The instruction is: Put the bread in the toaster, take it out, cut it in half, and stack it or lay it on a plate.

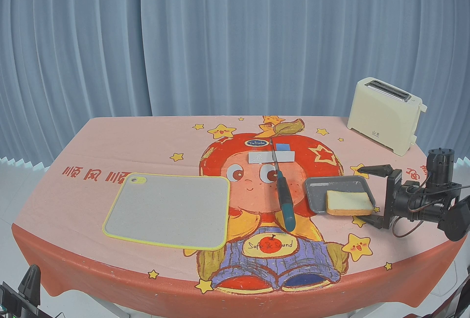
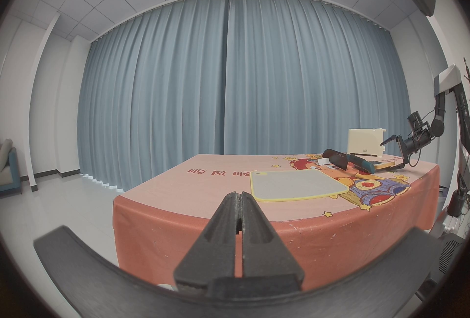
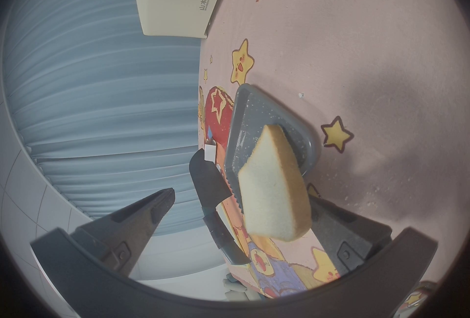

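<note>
Currently the right gripper (image 1: 360, 194) — wide open (empty) — straddles the bread (image 1: 342, 204).

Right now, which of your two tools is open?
The right tool, spread wide beside the bread on the grey tray. The left tool is closed tight.

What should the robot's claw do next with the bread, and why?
Probably close the right claw. Its open fingers appear to bracket the edge of the bread slice, which lies ungripped on the grey tray, and the toaster step comes first.
</note>
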Controlling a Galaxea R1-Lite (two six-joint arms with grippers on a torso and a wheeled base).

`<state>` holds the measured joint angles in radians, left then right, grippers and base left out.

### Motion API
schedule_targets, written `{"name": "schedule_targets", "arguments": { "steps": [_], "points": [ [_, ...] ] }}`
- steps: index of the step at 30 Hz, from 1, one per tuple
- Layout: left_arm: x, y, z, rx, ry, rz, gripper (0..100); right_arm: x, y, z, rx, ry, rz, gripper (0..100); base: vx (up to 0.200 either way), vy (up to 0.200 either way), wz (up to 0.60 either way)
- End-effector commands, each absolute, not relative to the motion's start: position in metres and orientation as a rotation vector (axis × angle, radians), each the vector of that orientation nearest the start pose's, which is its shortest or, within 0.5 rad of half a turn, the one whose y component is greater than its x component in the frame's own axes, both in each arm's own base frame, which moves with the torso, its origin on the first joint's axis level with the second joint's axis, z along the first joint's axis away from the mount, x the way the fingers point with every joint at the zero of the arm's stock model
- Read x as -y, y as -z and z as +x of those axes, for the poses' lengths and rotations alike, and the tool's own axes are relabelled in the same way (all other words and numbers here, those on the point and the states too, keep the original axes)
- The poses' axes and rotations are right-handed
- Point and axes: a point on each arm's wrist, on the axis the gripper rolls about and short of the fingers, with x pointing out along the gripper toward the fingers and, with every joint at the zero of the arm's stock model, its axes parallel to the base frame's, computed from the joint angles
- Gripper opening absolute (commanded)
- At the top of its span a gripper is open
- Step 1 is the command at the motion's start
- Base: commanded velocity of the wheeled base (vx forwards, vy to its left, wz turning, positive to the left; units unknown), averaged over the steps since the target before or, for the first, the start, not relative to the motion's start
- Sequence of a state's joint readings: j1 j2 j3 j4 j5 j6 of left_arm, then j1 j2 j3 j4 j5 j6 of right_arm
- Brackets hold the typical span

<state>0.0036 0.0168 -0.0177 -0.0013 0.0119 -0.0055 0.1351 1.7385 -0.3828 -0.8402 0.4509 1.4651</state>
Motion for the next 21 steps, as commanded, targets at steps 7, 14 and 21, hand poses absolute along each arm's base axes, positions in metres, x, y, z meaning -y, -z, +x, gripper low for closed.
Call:
{"name": "schedule_targets", "arguments": {
  "steps": [7, 14, 21],
  "points": [
    [0.0, -0.076, -0.021, -0.017, -0.015, -0.006, 0, -0.045, -0.078, 0.248, -0.895, -0.047, 1.465, 0, 0.0, 0.0, 0.0],
    [0.0, -0.076, -0.021, -0.017, -0.015, -0.006, 0, -0.049, -0.073, 0.242, -0.946, -0.068, 1.457, 0, 0.0, 0.0, 0.0],
    [0.0, -0.076, -0.021, -0.017, -0.015, -0.006, 0, -0.048, -0.074, 0.241, -0.942, -0.07, 1.455, 0, 0.0, 0.0, 0.0]
  ]
}}
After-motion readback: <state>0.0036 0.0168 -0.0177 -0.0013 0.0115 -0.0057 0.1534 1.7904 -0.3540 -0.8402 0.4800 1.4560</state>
